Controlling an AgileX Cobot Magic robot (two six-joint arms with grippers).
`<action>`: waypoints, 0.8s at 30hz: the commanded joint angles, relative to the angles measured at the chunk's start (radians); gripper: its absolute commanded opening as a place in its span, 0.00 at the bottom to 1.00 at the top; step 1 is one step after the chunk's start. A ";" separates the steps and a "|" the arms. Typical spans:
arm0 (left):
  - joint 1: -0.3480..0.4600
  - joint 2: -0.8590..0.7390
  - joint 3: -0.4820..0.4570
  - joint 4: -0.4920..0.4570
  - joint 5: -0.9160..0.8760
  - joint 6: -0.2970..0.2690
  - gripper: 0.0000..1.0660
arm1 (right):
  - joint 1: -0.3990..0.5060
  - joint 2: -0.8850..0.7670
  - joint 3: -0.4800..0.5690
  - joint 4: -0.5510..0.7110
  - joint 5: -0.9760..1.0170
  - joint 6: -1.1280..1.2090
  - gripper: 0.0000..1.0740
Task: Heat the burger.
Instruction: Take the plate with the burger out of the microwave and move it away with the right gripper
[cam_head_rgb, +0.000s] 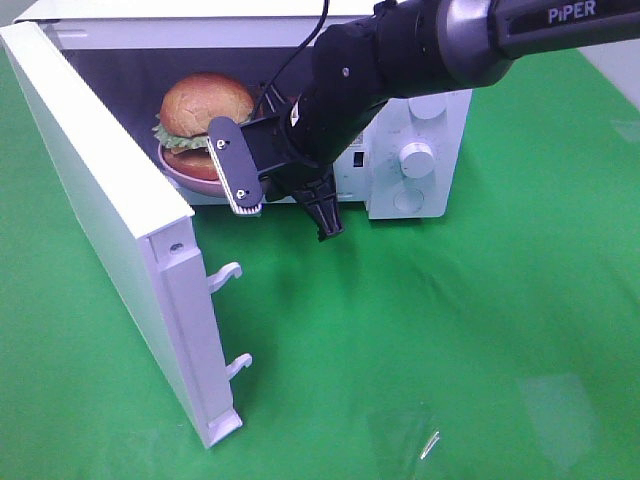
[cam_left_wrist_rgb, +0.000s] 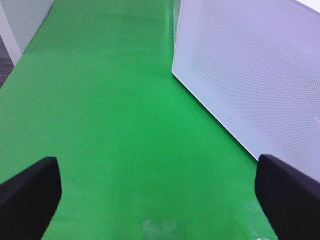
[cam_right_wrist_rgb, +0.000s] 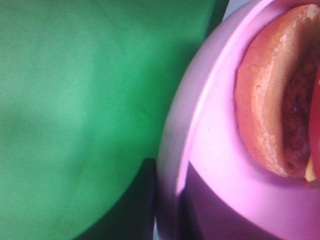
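The round burger (cam_head_rgb: 205, 108) with glossy golden-brown buns and ruffled green lettuce sits on a shallow pink plate (cam_head_rgb: 190, 170) inside the white microwave oven (cam_head_rgb: 420, 150), at about eleven o'clock from the table's middle. The black right gripper (cam_head_rgb: 283, 195) is clenched narrowly on the plate's rim at the cavity mouth — carrying by the plate keeps the food untouched. The hinged white door (cam_head_rgb: 120, 250) stands wide at nine o'clock, leaving room. The left gripper (cam_left_wrist_rgb: 160, 200) hovers released beside it, over a plain green cloth (cam_head_rgb: 450, 340).
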 joint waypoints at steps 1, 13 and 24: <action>0.001 -0.017 -0.001 -0.001 -0.014 0.004 0.94 | -0.002 -0.041 0.008 -0.002 -0.047 0.005 0.00; 0.001 -0.017 -0.001 -0.001 -0.014 0.004 0.94 | -0.002 -0.129 0.111 -0.005 -0.096 -0.006 0.00; 0.001 -0.017 -0.001 -0.001 -0.014 0.004 0.94 | -0.002 -0.218 0.235 -0.028 -0.135 -0.009 0.00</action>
